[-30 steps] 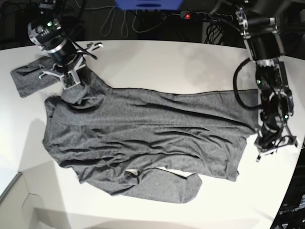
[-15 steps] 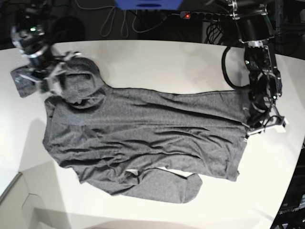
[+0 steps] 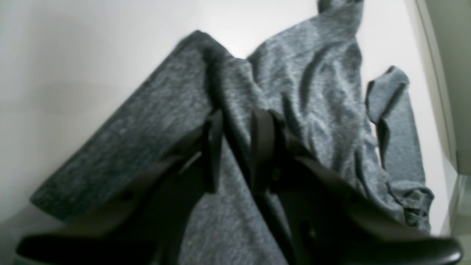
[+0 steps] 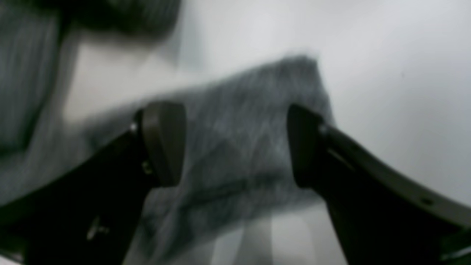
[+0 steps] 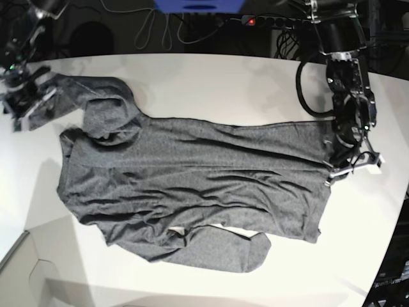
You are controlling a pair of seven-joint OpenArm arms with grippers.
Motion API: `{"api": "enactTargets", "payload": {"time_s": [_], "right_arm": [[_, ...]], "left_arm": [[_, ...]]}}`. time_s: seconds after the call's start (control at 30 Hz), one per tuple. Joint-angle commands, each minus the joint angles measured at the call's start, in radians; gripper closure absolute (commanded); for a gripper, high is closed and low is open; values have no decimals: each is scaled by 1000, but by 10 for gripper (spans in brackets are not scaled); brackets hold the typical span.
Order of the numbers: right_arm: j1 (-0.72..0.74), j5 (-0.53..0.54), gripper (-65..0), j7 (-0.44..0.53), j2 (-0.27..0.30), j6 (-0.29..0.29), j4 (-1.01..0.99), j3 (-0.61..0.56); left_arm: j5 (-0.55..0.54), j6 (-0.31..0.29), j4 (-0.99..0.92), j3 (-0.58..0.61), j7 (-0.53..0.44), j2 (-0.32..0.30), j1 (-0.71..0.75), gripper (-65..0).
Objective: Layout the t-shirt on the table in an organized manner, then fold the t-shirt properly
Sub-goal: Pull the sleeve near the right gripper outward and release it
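The dark grey t-shirt point(image 5: 192, 173) lies spread across the white table point(image 5: 223, 77), with one sleeve reaching far left and another folded at the front. My left gripper point(image 5: 342, 167) sits at the shirt's right edge. In the left wrist view its fingers point(image 3: 213, 147) are slightly apart above the t-shirt point(image 3: 323, 92), holding nothing. My right gripper point(image 5: 22, 105) is at the far-left sleeve end. In the blurred right wrist view it point(image 4: 235, 147) is open, its fingers point(image 4: 163, 143) straddling the sleeve point(image 4: 239, 121) without pinching it.
A power strip with a red light point(image 5: 252, 21), cables and a blue object point(image 5: 198, 5) lie behind the table's back edge. The table's curved edge point(image 5: 386, 256) runs close to the left gripper. A white panel corner point(image 5: 16, 262) shows at the front left.
My right gripper moved left from the shoulder area out to the sleeve end, and the sleeve shifted. My left gripper moved from the table's edge onto the shirt's right edge.
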Motion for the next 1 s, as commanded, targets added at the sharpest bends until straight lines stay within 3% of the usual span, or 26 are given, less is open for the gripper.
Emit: {"api": "enactTargets", "payload": {"time_s": [0.0,0.23,0.53,0.67,0.8,0.97], "right_arm": [[13,2,-414,10,25,-5,-10,19],[55,2,-414,16,96,-5,-93,41],[72,1,-401,11,119,-5,-213,38],[57,1,-275,11,101,-5,-226,35],[25,2,0,11,58,-5,-156,39],[-61,10,0,17,-71,-5,149,68]], "left_arm": [[-3,-8,17,-1,-12,-10,-16,-139],[-3,-8,16,-1,-12,-10,-15,-139],[-3,-8,27,-8,-12,-16,-15,-139],[-3,-8,27,-9,-12,-21,-15,-139],[-3,-8,43,-11,-12,-24,-13,-139],[-3,-8,103,-11,-12,-42,7,-139]]}}
